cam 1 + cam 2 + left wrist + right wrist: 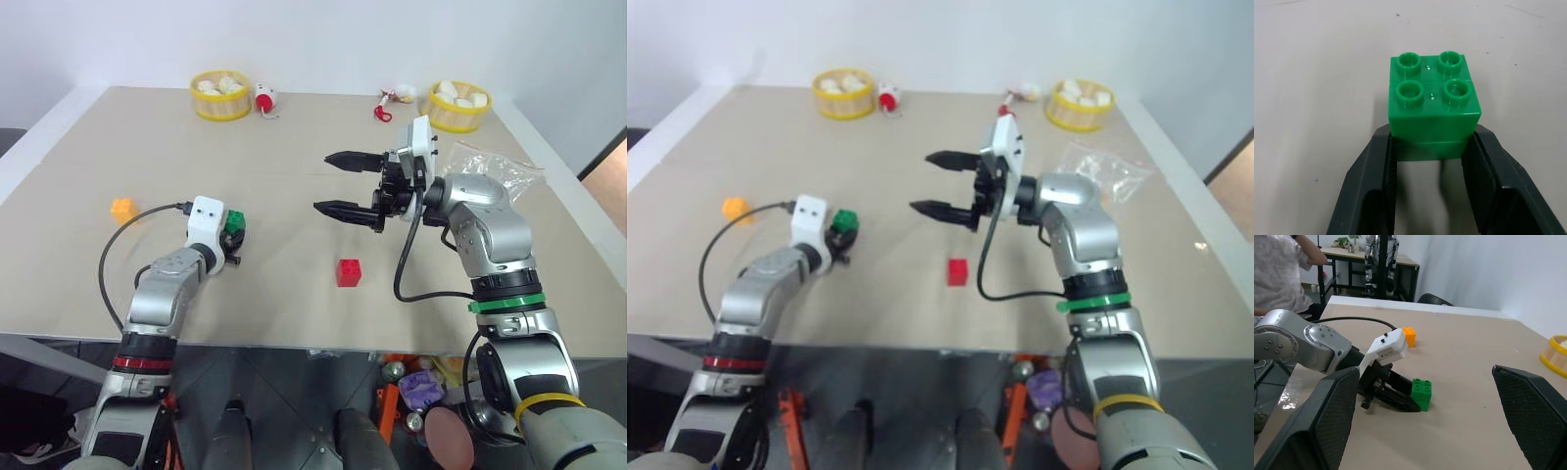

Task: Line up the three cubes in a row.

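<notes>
A green cube (1432, 105), a small studded toy brick with four round studs on top, sits on a beige table (294, 127), left of centre and toward the near edge. The left gripper (1430, 149) is clamped on it: its two black fingers (1374, 181) press against the brick's lower sides, one on each side, while the brick's base appears to rest on the table surface, though that contact is hard to confirm.

The orange-yellow cube (121, 209) lies further to the left, apart from the green one and at about the same depth on the table. The red cube (348, 272) stands alone to the right of the green one, a little nearer the front edge. The three bricks are well apart from one another.

The right gripper (335, 183) hangs in the air above the middle of the table, pointing toward the left, its black fingers spread wide with nothing between them. It is above and behind the red cube.

At the far edge stand two round yellow baskets holding white pieces, one at the far left (220, 95) and one at the far right (458, 106). A clear plastic bag (490, 162) lies near the right basket. In the right wrist view, a seated person (1278, 271) shows beyond the table.
</notes>
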Action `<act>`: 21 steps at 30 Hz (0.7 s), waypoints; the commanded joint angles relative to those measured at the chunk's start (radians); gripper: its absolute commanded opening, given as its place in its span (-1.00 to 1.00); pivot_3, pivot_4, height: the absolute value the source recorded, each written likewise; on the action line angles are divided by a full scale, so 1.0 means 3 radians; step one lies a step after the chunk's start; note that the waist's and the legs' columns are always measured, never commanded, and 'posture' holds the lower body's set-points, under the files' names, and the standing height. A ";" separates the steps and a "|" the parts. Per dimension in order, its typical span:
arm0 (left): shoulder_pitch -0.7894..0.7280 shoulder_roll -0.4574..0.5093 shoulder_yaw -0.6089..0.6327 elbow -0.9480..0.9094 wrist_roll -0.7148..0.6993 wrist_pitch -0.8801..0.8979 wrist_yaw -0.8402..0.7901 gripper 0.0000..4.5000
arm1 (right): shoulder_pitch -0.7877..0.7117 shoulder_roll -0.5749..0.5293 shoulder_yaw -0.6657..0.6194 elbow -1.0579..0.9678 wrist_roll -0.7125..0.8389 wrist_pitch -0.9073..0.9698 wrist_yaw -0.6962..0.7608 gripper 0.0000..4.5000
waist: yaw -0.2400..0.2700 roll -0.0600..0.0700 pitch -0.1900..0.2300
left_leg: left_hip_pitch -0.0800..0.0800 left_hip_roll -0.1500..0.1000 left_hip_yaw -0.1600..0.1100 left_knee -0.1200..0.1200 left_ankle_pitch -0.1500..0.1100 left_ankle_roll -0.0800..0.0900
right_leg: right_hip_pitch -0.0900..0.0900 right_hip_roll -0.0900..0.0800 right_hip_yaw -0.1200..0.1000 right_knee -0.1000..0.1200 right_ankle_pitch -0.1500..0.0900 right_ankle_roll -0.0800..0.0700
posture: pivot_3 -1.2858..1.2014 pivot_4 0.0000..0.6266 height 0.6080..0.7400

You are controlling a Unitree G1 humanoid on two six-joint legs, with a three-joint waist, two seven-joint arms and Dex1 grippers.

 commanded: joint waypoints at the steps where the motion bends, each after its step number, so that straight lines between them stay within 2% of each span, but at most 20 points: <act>1: 0.0080 0.0217 0.0026 -0.0069 -0.0147 -0.0557 -0.0592 -0.43 | -0.0011 -0.0143 -0.0028 -0.0233 0.0146 0.0154 0.0193 1.00 | 0.0000 0.0000 0.0000 | -0.0001 0.0000 0.0000 -0.0002 0.0000 0.0000 | -0.0002 0.0000 0.0000 0.0000 0.0000 0.0000 | 0.03 -0.52 1.00; 6: 0.0377 0.0637 -0.0068 -0.0119 -0.0376 -0.1283 -0.1777 -0.43 | 0.0291 -0.0519 0.0019 -0.0605 0.0312 0.0389 0.0670 1.00 | 0.0005 0.0000 0.0000 | -0.0003 0.0001 0.0000 -0.0015 0.0001 0.0000 | -0.0006 0.0000 -0.0001 0.0000 -0.0012 -0.0001 | 0.03 -0.52 1.00; 11: 0.0445 0.0866 -0.0161 0.0110 -0.0575 -0.1733 -0.2735 -0.43 | 0.0500 -0.0763 -0.0140 -0.0897 0.0595 0.0733 0.0753 1.00 | 0.0004 0.0000 0.0000 | -0.0004 0.0002 0.0000 -0.0017 -0.0002 -0.0003 | -0.0009 0.0000 -0.0001 0.0000 -0.0024 -0.0001 | 0.03 -0.52 1.00; 15: 0.0292 0.0768 -0.0272 0.0304 -0.0648 -0.1795 -0.3064 -0.43 | 0.0648 -0.0865 -0.0208 -0.1139 0.0739 0.0897 0.0673 1.00 | 0.0003 0.0000 0.0000 | -0.0004 0.0002 0.0000 -0.0012 -0.0002 -0.0003 | -0.0006 0.0000 -0.0001 0.0000 -0.0023 -0.0003 | 0.03 -0.52 1.00; 21: -0.0107 0.0546 -0.0469 0.0818 -0.0478 -0.2040 -0.3276 -0.43 | 0.0805 -0.0921 -0.0265 -0.1347 0.0802 0.0986 0.0505 1.00 | 0.0007 0.0000 0.0000 | -0.0009 0.0002 0.0000 0.0001 -0.0003 -0.0003 | -0.0004 0.0000 0.0000 0.0000 -0.0023 -0.0004 | 0.03 -0.52 1.00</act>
